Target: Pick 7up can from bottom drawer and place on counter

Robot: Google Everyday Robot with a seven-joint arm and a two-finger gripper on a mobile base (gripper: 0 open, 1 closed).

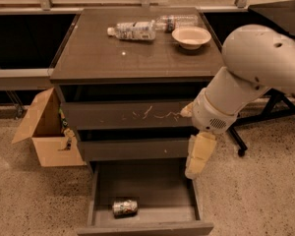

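My gripper [197,156] hangs over the right side of the open bottom drawer [152,187], touching nothing; it is open. One 7up can [125,207] lies in that drawer. The worktop [113,58] carries two plastic bottles [132,31] and one bowl [191,36].

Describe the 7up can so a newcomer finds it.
The dark grey cabinet has its bottom drawer pulled open. The 7up can lies alone on its floor, lower left of the hand hanging by the drawer's right edge. Unlike the clear bottles on the counter, it is short and silvery.
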